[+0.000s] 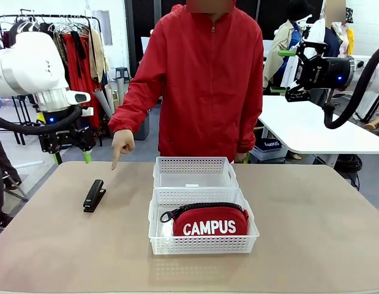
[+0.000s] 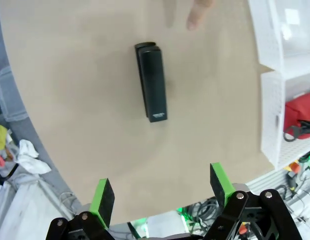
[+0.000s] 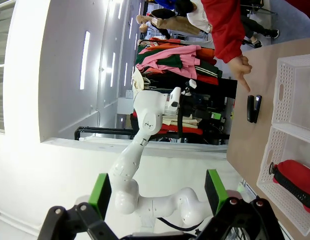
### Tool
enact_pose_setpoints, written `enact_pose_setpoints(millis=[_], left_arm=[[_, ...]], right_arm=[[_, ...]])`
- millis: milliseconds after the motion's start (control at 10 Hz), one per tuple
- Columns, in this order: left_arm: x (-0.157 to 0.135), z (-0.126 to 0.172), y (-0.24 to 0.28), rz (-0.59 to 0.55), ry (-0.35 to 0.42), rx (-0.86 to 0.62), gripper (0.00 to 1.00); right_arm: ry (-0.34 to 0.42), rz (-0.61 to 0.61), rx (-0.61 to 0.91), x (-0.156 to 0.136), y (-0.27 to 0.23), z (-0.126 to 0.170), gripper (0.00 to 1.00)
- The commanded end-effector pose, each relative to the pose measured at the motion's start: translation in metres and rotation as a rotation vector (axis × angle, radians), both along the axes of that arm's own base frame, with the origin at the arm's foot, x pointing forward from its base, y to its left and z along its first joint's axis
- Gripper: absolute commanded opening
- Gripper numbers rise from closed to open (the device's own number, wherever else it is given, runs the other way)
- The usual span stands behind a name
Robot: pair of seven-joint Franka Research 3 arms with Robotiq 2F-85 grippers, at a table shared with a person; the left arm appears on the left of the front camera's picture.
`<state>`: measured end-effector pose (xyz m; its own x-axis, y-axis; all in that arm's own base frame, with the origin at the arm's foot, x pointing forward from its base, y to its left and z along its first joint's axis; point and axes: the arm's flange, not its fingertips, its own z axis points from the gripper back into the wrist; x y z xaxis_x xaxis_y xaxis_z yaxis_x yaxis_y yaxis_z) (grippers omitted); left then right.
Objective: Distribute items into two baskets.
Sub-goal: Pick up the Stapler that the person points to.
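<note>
stapler [image 1: 94,195] is lying on the table [image 1: 311,233], a person's hand [image 1: 122,144] pointing at it; pouch [image 1: 210,222] is sitting in the near basket [image 1: 204,245]. left gripper [image 1: 72,157] is hovering open and empty near the stapler, right gripper [image 1: 281,71] open, raised aside. next, the left is likely needing to descend and straddle it. far basket [image 1: 195,165] is holding something small, hard to make out.

Showing red with white lettering and a black zipper on the pouch [image 1: 210,224]. Displaying white lattice perforation on the near basket [image 1: 204,245] and far basket [image 1: 195,165], plain black on the stapler [image 1: 94,195], tan on the table [image 1: 311,233].
</note>
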<state>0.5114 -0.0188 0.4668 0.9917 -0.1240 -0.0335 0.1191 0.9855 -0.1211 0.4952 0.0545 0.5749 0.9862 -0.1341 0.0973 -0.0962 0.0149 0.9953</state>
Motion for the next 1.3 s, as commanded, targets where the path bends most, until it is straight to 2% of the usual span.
enact_pose_setpoints(millis=[0, 100, 300, 600, 700, 800, 900, 1200], left_arm=[[0.0, -0.021, 0.006, -0.009, 0.015, 0.076, 1.0], [0.0, -0.028, 0.002, 0.001, -0.009, 0.13, 1.0], [0.008, -0.041, -0.002, -0.028, -0.043, 0.144, 1.0], [0.018, -0.054, -0.02, 0.011, -0.182, 0.085, 1.0], [0.021, -0.057, -0.023, 0.066, -0.198, 0.075, 1.0], [0.016, -0.041, -0.014, 0.087, -0.175, 0.032, 1.0], [0.024, -0.049, -0.021, 0.003, -0.166, 0.089, 1.0], [0.024, -0.049, -0.021, 0.03, -0.174, 0.071, 1.0]], right_arm=[[-0.006, -0.004, -0.002, -0.001, 0.001, 0.003, 1.0], [-0.006, -0.004, -0.002, -0.001, 0.001, 0.003, 1.0], [-0.006, -0.004, -0.002, -0.001, 0.001, 0.003, 1.0], [-0.006, -0.004, -0.002, -0.001, 0.001, 0.003, 1.0], [-0.006, -0.004, -0.002, -0.001, 0.001, 0.003, 1.0], [-0.006, -0.004, -0.002, -0.001, 0.001, 0.003, 1.0], [-0.006, -0.004, -0.002, -0.001, 0.001, 0.003, 1.0], [-0.006, -0.004, -0.002, -0.001, 0.001, 0.003, 1.0]])
